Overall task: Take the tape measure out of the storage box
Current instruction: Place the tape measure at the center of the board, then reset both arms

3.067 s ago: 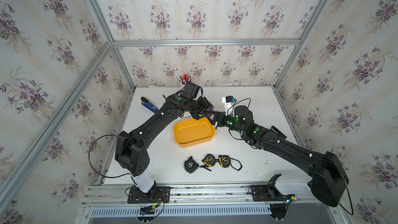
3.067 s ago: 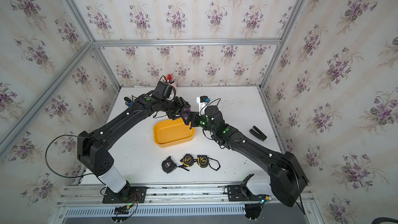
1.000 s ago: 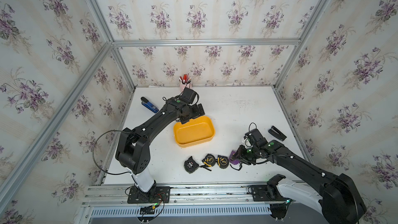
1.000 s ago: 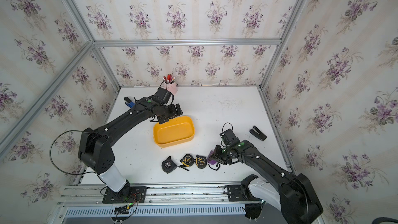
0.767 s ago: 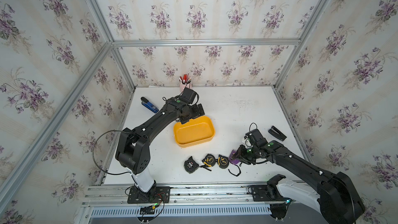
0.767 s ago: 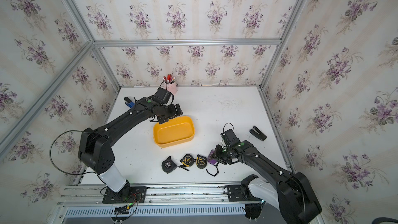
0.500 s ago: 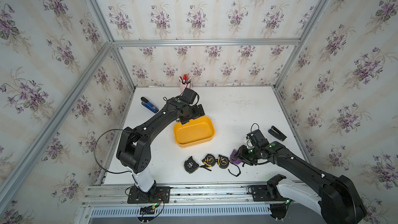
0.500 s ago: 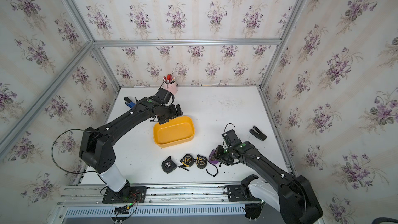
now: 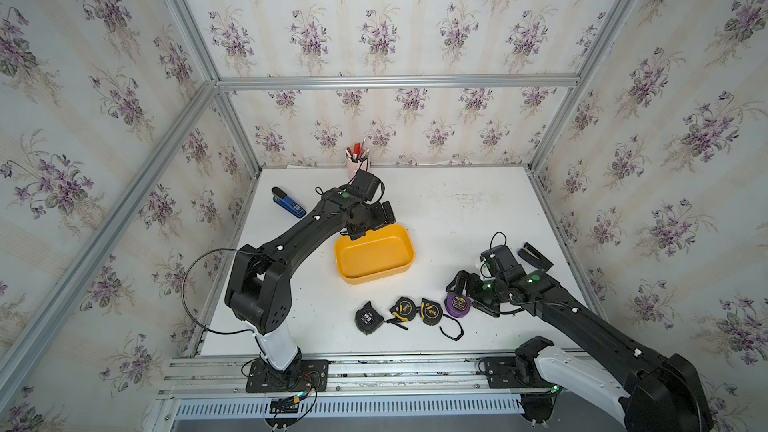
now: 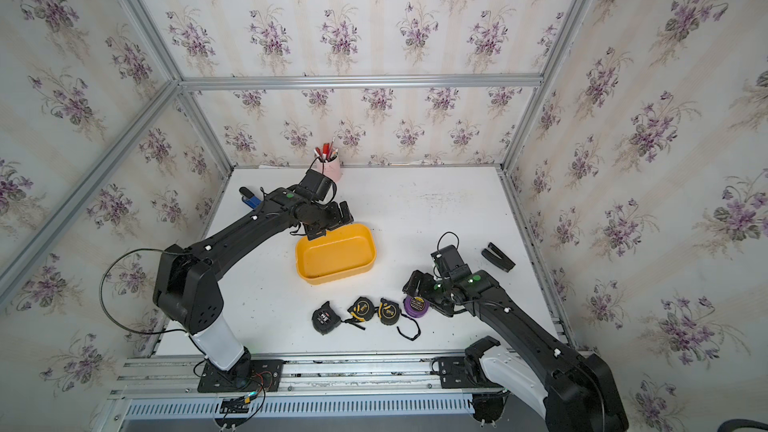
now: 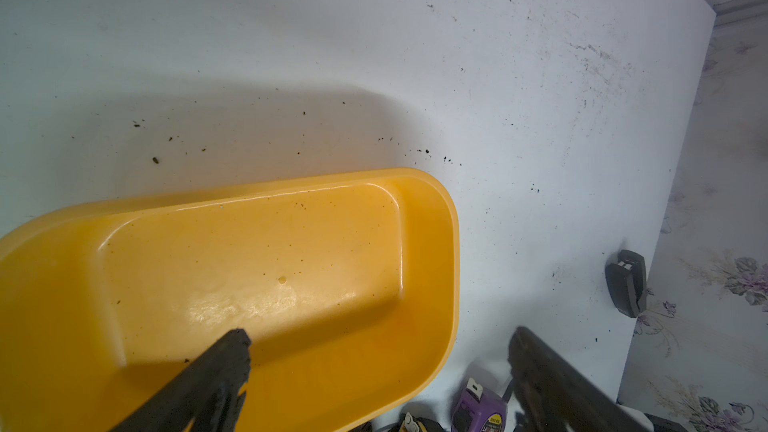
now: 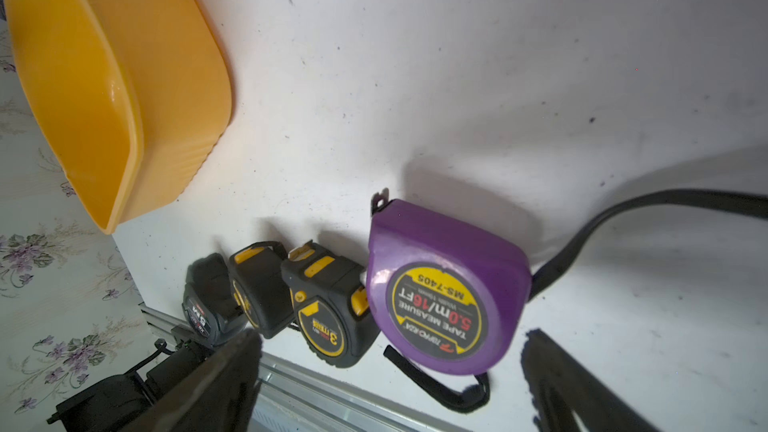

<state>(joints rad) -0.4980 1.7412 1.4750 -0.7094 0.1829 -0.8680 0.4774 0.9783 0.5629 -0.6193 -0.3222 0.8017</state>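
**Desk:** Where is the tape measure from your right claw?

**Me:** Directly in front of it and low. The purple tape measure [image 12: 444, 288] lies flat on the table [image 9: 457, 209], label up. Its near side sits between the fingers of the right gripper [image 9: 471, 296]. I have those jaws spread wide, with bare table showing on both sides of the case, so I'm holding nothing.

**Desk:** And its long axis?

**Me:** It's a squat case, but the tape mouth points sideways, toward the black tape measures, so its length runs across my approach line. On one finger's side it touches the row of black tape measures [image 9: 404, 308]. On the other finger's side its black strap [image 12: 673, 197] trails off across the table.

**Desk:** And the storage box?

**Me:** The storage box [image 9: 376, 276] is well ahead of the right claw, off to the side where the black ones lie, and I see nothing in it. The left gripper [image 9: 372, 224] hangs over its far rim, jaws just as wide and empty.

**Desk:** Which arm acts?

**Me:** The right one. It's at the case, and the left is well apart. I judge the removal done. What remains is lifting the right claw back along my approach line, minding the strap beside my finger.
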